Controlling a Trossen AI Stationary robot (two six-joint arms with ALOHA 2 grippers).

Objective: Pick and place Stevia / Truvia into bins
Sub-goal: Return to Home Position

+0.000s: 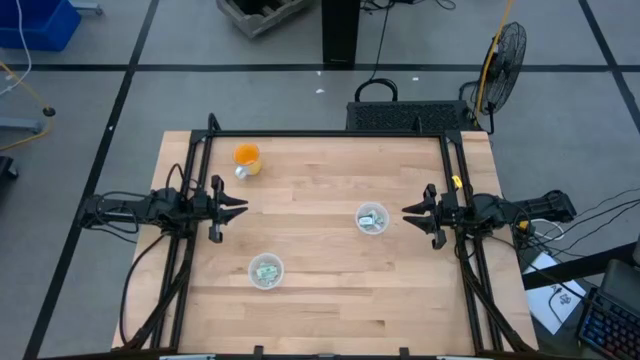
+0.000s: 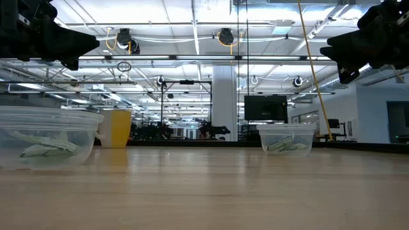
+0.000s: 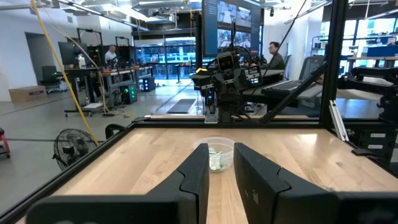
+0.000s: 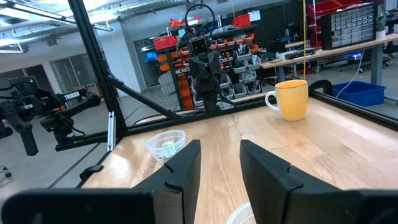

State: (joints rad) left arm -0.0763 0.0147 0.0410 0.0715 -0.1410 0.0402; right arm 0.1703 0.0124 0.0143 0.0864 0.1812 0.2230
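Though parted, left pincer (image 1: 238, 208) and right pincer (image 1: 410, 213) empty, packets (image 1: 266, 272) in bins (image 1: 358, 219) between them.

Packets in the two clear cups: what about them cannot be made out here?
Count in left bin: too small in high view; packets overlap in low view.
Count in right bin: likewise; fingers of the left gripper partly cover it in left wrist view.
Packet print: too small everywhere.
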